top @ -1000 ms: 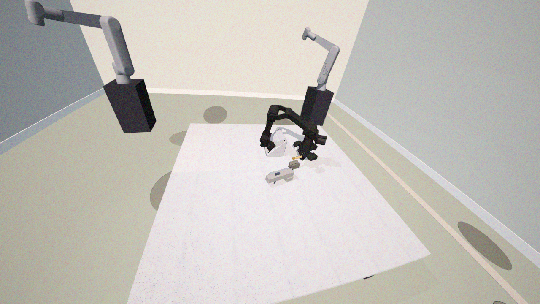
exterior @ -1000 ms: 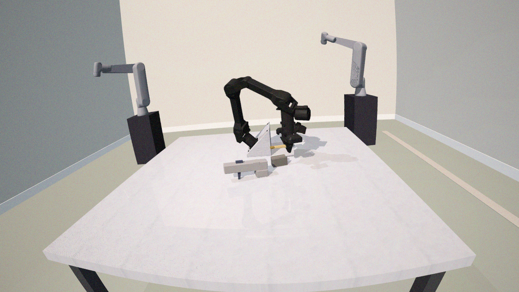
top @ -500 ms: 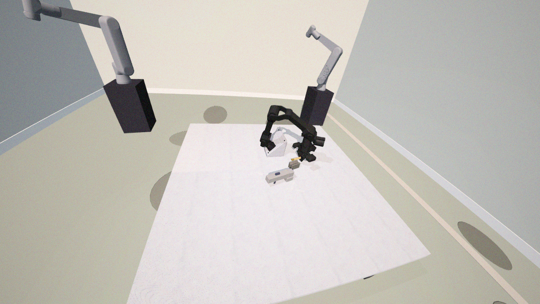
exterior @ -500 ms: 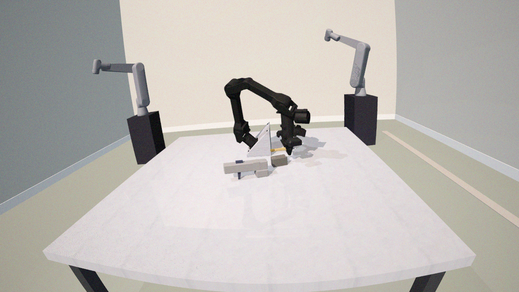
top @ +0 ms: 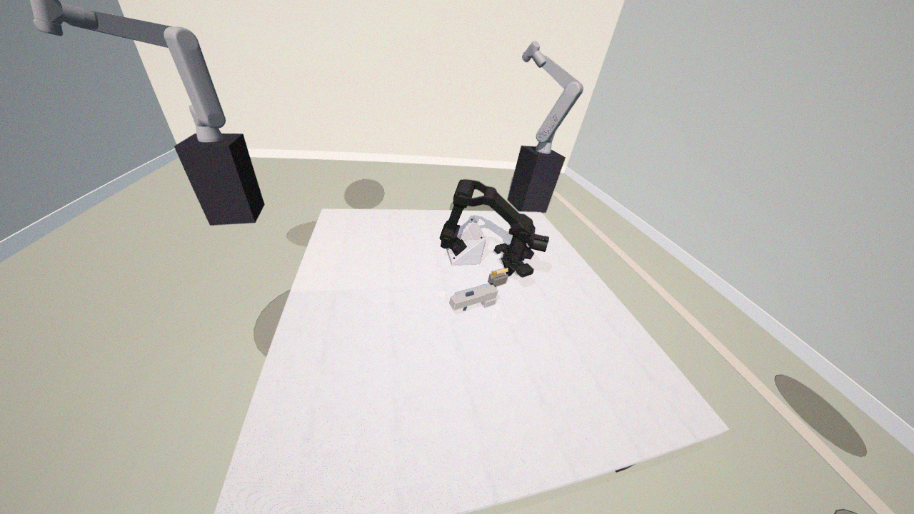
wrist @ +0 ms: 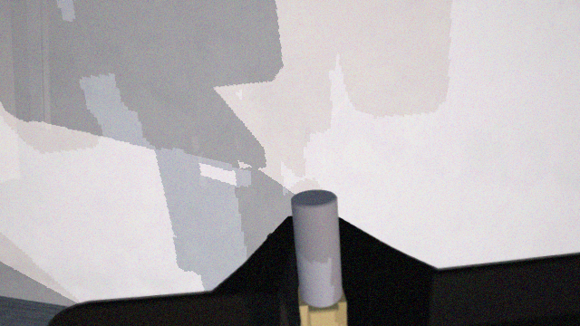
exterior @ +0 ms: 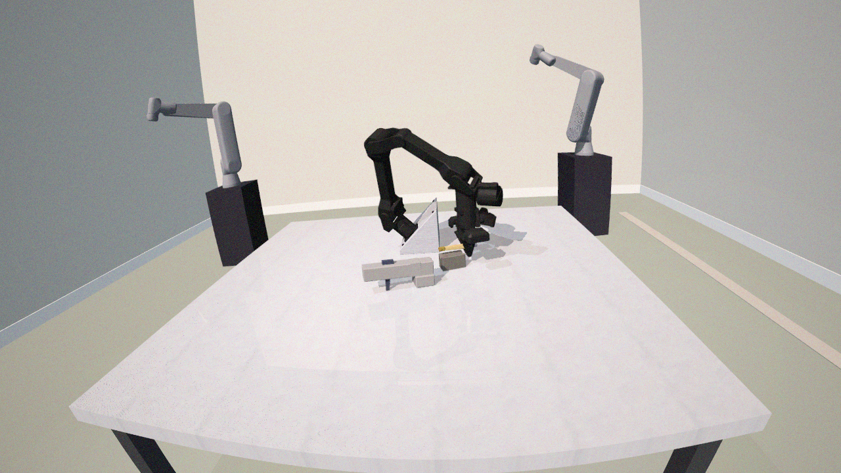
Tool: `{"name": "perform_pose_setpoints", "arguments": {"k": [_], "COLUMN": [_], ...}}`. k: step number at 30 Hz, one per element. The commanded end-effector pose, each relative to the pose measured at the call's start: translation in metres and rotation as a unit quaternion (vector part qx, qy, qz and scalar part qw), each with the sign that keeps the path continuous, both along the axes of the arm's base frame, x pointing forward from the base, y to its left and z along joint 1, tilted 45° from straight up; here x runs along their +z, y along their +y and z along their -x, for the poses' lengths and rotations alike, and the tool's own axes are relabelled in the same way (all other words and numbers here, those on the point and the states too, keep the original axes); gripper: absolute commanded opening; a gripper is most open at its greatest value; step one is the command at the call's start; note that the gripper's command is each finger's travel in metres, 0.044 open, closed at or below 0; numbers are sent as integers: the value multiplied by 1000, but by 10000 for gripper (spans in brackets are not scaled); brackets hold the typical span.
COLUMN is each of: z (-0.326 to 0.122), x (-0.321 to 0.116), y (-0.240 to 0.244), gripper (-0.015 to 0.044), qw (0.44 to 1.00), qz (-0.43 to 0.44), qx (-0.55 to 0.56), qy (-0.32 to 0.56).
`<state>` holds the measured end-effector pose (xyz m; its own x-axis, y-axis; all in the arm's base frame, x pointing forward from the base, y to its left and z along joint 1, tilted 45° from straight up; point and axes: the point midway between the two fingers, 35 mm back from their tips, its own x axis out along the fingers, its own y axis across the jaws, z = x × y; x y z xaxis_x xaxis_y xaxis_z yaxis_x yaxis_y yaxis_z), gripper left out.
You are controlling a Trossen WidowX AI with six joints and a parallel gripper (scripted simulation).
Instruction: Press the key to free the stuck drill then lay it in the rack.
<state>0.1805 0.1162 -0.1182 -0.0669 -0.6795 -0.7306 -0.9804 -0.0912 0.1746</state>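
Note:
My gripper (top: 510, 270) (exterior: 468, 251) is shut on the drill, a thin yellow piece (top: 499, 272) (exterior: 451, 247) with a grey cylindrical end that stands between the dark fingers in the wrist view (wrist: 315, 249). The drill lies level, pointing left in the top and exterior views, just above or behind the grey-brown block (top: 498, 280) (exterior: 452, 261) that looks like the rack. I cannot tell if they touch. The long beige body (top: 473, 298) (exterior: 401, 270) stands left of that block. The dark key (top: 469, 293) (exterior: 386, 261) shows on its top. The drill is clear of this body.
The white wedge (top: 471, 253) (exterior: 424, 238) stands behind the beige body and carries the black arm. All stand on the white table (top: 408, 383) (exterior: 411, 353). Two grey arms (top: 199, 76) (exterior: 227, 138) on dark pedestals stand beyond the table. A dark edge shows low left in the wrist view.

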Motion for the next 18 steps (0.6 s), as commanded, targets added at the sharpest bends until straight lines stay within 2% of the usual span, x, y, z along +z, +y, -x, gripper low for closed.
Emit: {"name": "perform_pose_setpoints", "arguments": {"k": [1, 18], "z": [1, 3], "x": [-4, -15], "y": [-5, -18], "gripper": [0, 0], "qw": [1000, 1000], "qz": [4, 4], "qx": [3, 3], "qy": [2, 2]}}
